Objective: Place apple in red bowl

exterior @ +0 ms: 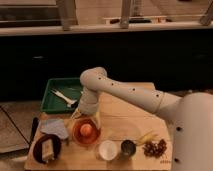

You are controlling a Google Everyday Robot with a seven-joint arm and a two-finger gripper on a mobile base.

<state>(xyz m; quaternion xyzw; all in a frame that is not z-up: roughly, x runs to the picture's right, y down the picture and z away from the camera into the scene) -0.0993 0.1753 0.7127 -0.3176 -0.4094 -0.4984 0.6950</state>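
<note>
The apple (86, 130), small and orange-red, lies inside the round orange-red bowl (86, 140) at the front left of the wooden table (125, 112). My gripper (85, 118) hangs at a tilt above the bowl's far rim, at the end of the white arm (130, 92). Its fingers (95, 119) are open, well above the apple.
A green tray (60, 89) with white utensils stands at the back left. A dark plate (48, 148) with food and a grey cloth (54, 127) lie left of the bowl. A white cup (107, 149), a small dark cup (128, 147), a banana (146, 137) and grapes (155, 147) line the front.
</note>
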